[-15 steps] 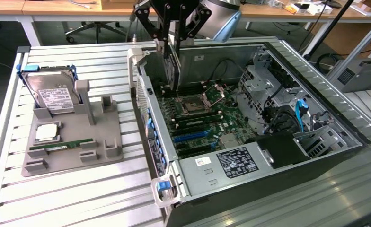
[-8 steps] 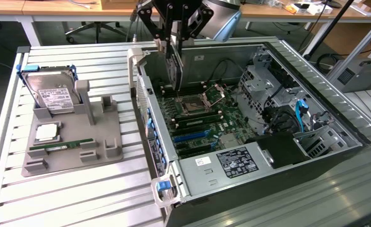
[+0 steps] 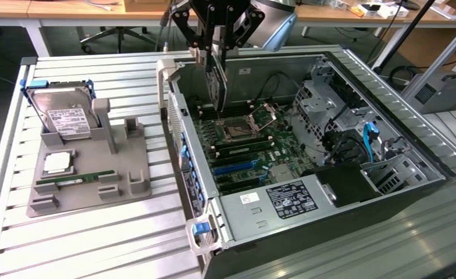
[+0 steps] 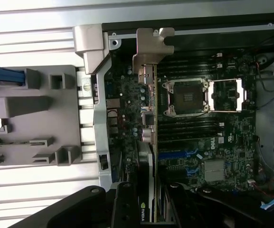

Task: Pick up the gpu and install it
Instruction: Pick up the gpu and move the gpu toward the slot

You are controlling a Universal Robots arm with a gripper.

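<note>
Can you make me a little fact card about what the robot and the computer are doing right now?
tool: shut on the gpu
gpu: held on its edge, hanging down inside the open computer case
under the gpu: the green motherboard, beside the processor socket
gpu in its slot: no
grey tray: on the table, at the exterior view's left of the case
on the tray: a hard drive standing up and a green memory stick standing on its long edge
</note>
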